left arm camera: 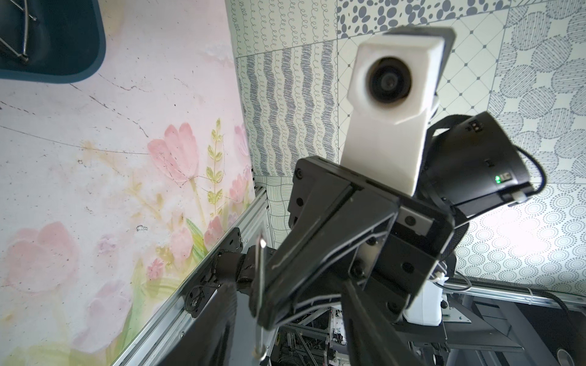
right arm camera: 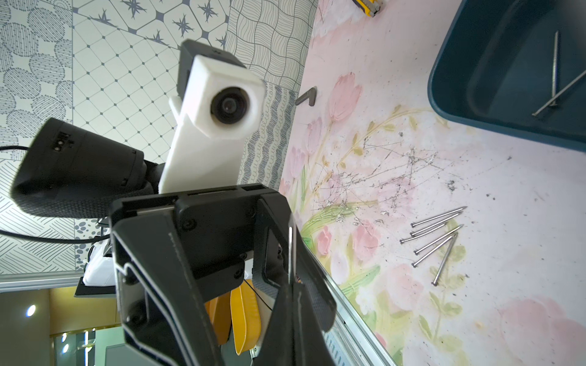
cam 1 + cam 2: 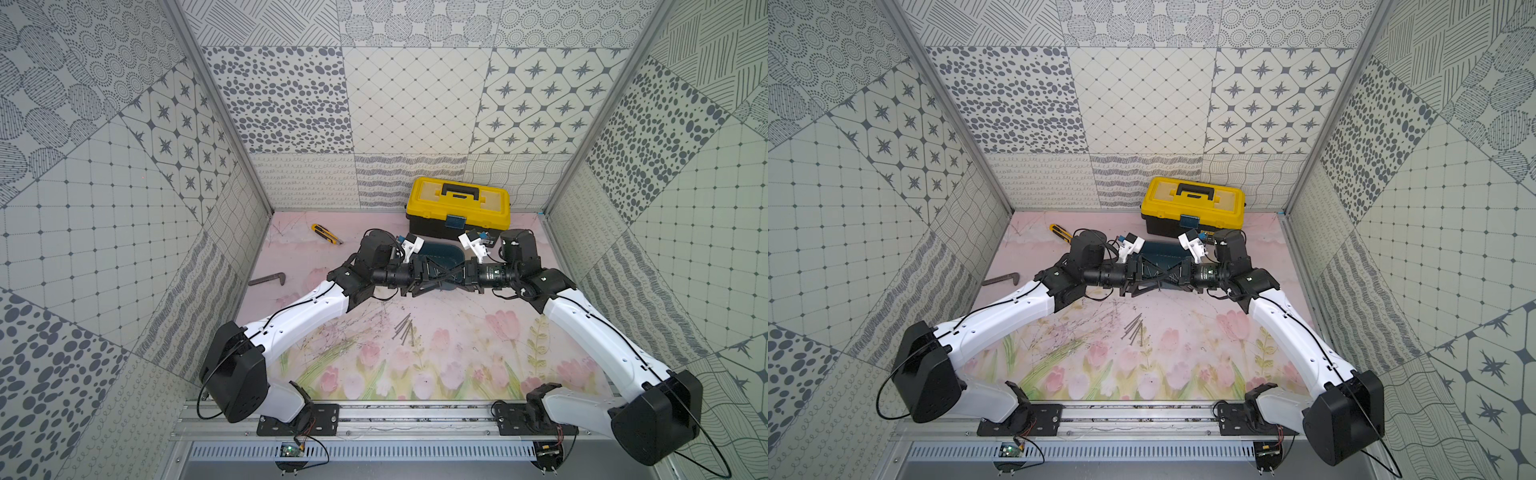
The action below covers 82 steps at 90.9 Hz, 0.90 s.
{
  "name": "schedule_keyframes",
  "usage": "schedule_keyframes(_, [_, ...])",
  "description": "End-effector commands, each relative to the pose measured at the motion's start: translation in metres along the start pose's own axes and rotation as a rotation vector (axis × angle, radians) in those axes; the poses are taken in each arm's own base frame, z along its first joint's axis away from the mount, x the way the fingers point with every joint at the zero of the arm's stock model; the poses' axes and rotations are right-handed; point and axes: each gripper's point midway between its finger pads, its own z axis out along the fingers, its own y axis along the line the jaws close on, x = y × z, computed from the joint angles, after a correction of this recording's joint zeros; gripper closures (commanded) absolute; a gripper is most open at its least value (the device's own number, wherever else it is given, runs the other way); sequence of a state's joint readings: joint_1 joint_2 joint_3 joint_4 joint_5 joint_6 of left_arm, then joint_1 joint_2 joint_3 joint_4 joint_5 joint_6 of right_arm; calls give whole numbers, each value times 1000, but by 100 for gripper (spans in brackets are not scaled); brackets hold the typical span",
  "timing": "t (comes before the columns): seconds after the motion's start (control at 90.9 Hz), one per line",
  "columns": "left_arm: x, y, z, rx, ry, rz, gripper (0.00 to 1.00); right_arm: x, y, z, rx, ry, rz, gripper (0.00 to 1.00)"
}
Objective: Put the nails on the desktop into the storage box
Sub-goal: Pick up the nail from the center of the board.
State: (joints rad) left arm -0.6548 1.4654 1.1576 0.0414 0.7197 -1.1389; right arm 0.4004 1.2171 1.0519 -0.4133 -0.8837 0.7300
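Arms meet tip to tip over the storage box [image 3: 440, 252], which sits on the desktop [image 3: 469, 332] just in front of the yellow toolbox [image 3: 457, 203]. The right gripper [image 1: 264, 304] is pinched together on the held nail [image 1: 260, 269], which lies crosswise at its fingertips. The left gripper [image 3: 453, 275] has its jaws apart, straddling that tip; can't tell if it touches the nail. Inside the box lie several nails, two of them crossed. Six loose nails [image 2: 437, 236] are clustered on the desktop, on the near side of the box and apart from it.
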Motion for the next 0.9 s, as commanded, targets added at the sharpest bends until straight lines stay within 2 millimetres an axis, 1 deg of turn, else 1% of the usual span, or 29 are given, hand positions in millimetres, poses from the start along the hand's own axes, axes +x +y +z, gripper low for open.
schedule_keyframes(0.0, [-12,-13,-6,38,-53,38,44,2,8,1,-30,-6,-36,100])
schedule_keyframes(0.099, [-17,-11,-10,34,-79,29,45,3,8,2,-29,-4,-35,100])
schedule_keyframes(0.231, [-18,-9,-14,37,-93,17,47,4,8,1,-29,-6,-35,100])
schedule_keyframes(0.396, [-18,-6,-15,33,-101,1,51,4,8,1,-27,-5,-35,100])
schedule_keyframes(0.517, [-18,-6,-16,31,-102,-1,58,6,9,3,-28,1,-36,100])
schedule_keyframes(0.748, [-20,2,-16,1,-121,-19,59,12,13,6,-32,14,-43,100])
schedule_keyframes(0.891, [-20,3,-17,-4,-125,-20,66,13,12,6,-27,9,-43,100])
